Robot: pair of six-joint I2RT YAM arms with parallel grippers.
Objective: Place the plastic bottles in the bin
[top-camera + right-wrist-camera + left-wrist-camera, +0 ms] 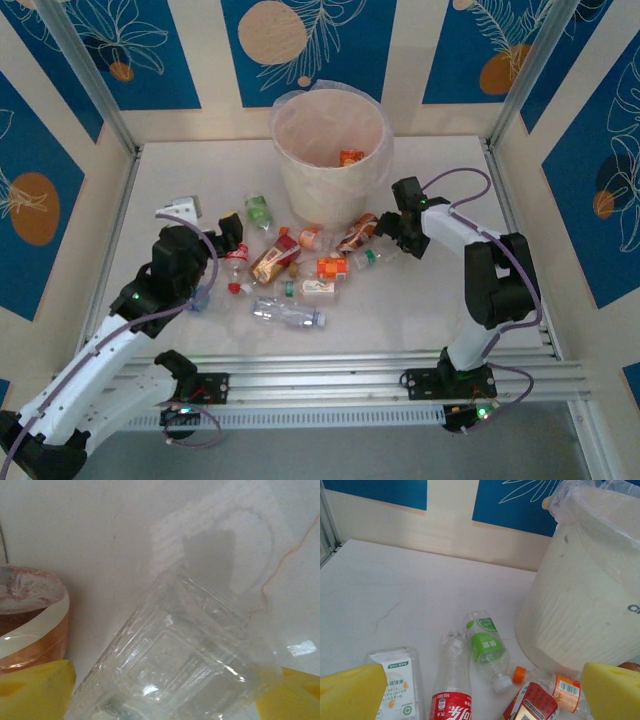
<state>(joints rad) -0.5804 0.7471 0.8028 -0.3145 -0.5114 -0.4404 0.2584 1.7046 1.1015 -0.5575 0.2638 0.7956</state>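
Note:
Several plastic bottles lie in a cluster in front of the bin (330, 190), a cream bucket with a clear liner and an orange-labelled bottle (350, 157) inside. My right gripper (388, 240) is down at the cluster's right end. Its yellow pads (35, 692) stand on either side of a clear bottle (190, 660), close against its walls. A bronze-labelled bottle (30, 620) lies just to the left. My left gripper (232, 235) hovers wide open over the left end, above a red-labelled bottle (451, 700) and a green-labelled one (487, 647), holding nothing.
The bin wall (580, 610) rises close on the right of the left gripper. A long clear bottle (285, 313) lies nearest the arms. A flat white-and-green package (180, 210) sits apart at the far left. Metal frame posts and patterned walls enclose the table.

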